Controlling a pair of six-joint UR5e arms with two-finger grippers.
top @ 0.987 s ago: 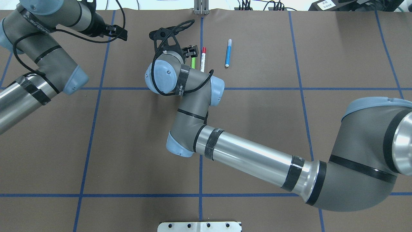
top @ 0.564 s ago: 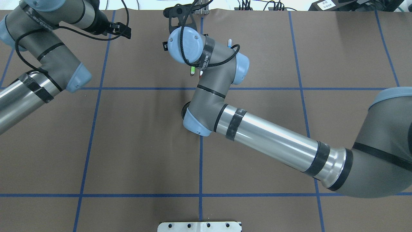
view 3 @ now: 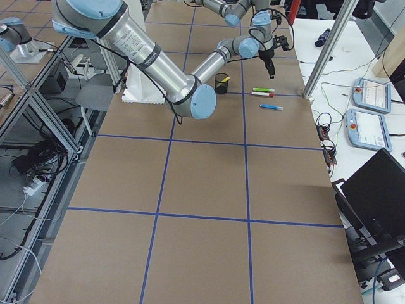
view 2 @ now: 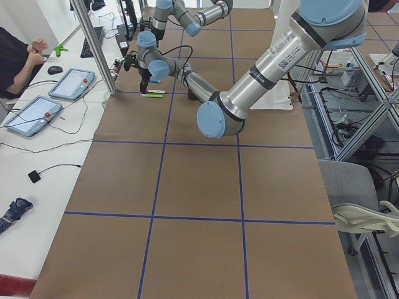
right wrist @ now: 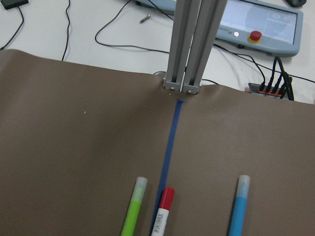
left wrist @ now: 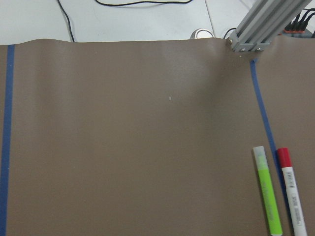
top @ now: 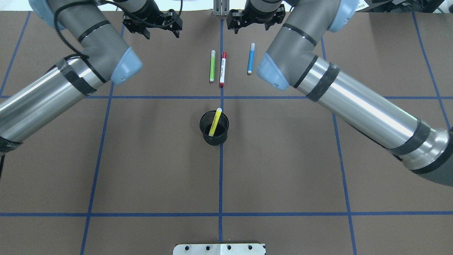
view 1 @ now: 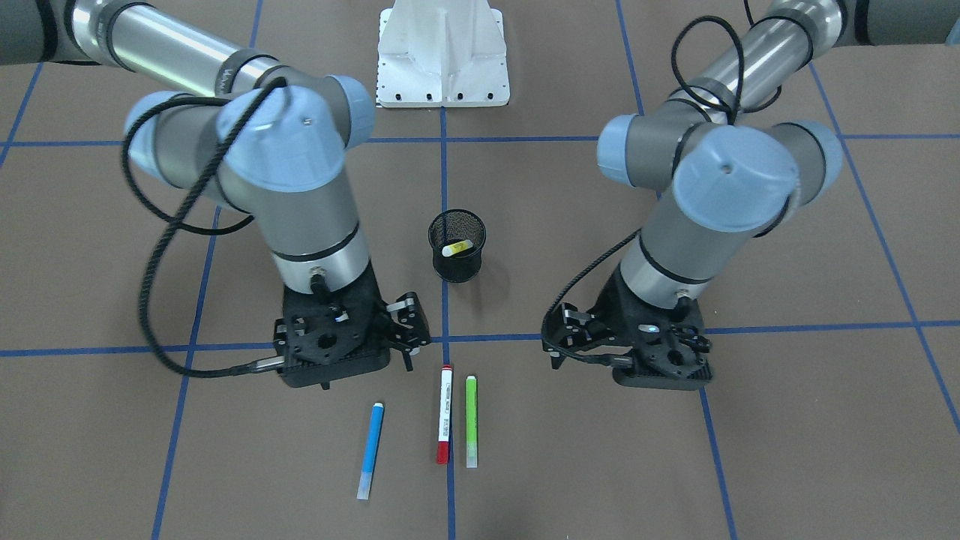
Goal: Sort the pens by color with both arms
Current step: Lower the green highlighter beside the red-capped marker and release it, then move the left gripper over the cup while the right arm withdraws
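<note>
Left gripper (top: 162,34) hangs spread and empty by the far edge of the table (top: 152,159), just past the pens' tips. Right gripper (top: 255,28) does the same across the centre line, jaws apart, nothing held. Yellow pen (top: 214,122) leans in the cup (top: 214,141) at mid-table. Three more lie flat and parallel beyond it: green pen (top: 212,66) and red pen (top: 223,69) just beside each other with a slim gap, and blue pen (top: 251,58) set apart toward the right arm's side.

The step in hand looks like the next pick, yellow from the cup. Blue would be the easy one to lift again, since the right gripper is nearest and bare table flanks it, so the jaws can straddle the barrel mid-length and close square. Green would want more care (red is close enough that a finger dropping between them could nudge it). The left gripper would do best to line up over green's middle and descend straight.

Room is tight at the far edge, where a post (top: 221,7) stands between the two grippers. Toward the robot the table is wide, with only the cup to pass. Both forearms slant in from the sides, so taking from the cup one arm at a time seems wise.
</note>
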